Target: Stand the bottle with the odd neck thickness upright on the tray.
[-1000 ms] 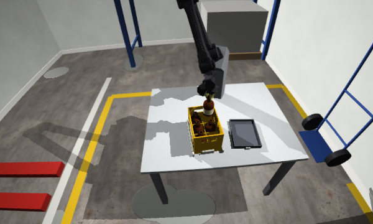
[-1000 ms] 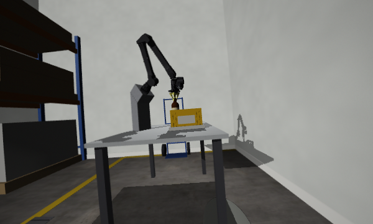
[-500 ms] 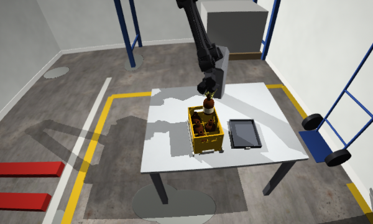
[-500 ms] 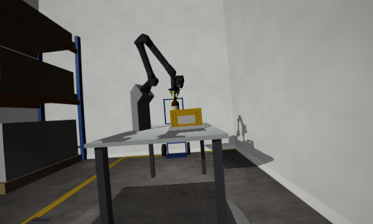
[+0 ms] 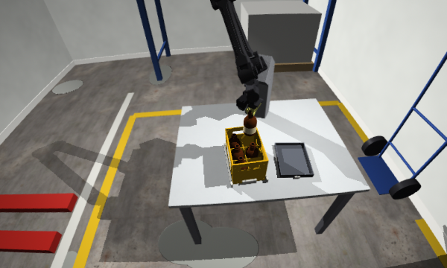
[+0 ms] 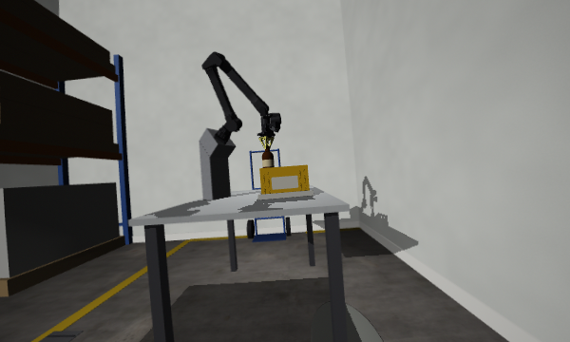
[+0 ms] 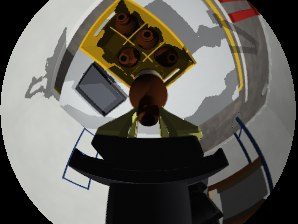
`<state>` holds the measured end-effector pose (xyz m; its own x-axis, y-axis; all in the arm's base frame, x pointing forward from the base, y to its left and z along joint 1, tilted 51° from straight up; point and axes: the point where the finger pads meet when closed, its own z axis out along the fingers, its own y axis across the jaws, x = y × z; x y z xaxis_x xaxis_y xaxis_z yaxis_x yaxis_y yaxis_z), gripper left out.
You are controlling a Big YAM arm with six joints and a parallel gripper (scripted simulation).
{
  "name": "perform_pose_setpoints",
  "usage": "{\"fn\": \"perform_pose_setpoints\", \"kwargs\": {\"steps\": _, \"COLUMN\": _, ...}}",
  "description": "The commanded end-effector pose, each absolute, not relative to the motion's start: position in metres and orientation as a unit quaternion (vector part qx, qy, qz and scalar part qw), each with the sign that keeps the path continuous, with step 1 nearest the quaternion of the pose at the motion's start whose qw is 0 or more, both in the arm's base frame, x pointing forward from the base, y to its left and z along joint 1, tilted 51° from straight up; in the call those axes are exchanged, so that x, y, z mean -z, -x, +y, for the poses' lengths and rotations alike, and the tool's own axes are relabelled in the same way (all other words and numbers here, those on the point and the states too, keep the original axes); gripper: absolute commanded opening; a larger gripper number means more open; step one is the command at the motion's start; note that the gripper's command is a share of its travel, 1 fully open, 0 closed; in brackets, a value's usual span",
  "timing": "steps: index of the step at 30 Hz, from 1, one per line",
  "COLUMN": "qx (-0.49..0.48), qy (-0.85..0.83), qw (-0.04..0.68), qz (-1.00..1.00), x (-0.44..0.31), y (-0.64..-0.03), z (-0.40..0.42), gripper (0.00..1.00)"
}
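My gripper (image 5: 249, 111) (image 6: 266, 147) (image 7: 148, 109) is shut on the neck of a brown bottle (image 5: 249, 122) (image 6: 267, 156) (image 7: 148, 92) with a pale label. The bottle hangs upright, its body largely above the crate's rim, at the rear right compartment in the top view. Its base looks close to rim height. The yellow crate (image 5: 250, 173) (image 6: 285, 170) (image 7: 186, 59) holds the other brown bottles, standing, among them one (image 5: 252, 150) (image 7: 127, 57) in front of that compartment. The dark tray (image 5: 294, 160) (image 7: 100, 90) is empty, right of the crate. Neck thicknesses cannot be compared.
The crate and tray stand on a white table (image 5: 205, 123) (image 6: 218, 209), with a gap between them. The grey arm pedestal (image 5: 269, 82) (image 6: 214, 166) stands at the table's back edge. A blue hand truck (image 5: 380, 179) stands on the floor at the right.
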<state>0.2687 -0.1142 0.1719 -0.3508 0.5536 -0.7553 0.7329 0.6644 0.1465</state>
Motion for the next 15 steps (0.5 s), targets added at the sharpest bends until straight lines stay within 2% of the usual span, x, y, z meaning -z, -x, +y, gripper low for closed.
{"fn": "perform_pose_setpoints", "kwargs": {"steps": 1, "qx": 0.098, "qy": -0.395, "qw": 0.435, "qz": 0.803, "x": -0.2000, "y": -0.2747, "z": -0.1095, "gripper": 0.00}}
{"fn": "perform_pose_setpoints", "kwargs": {"steps": 15, "qx": 0.098, "qy": -0.394, "qw": 0.436, "qz": 0.803, "x": -0.2024, "y": -0.2738, "z": -0.1084, "gripper": 0.00}}
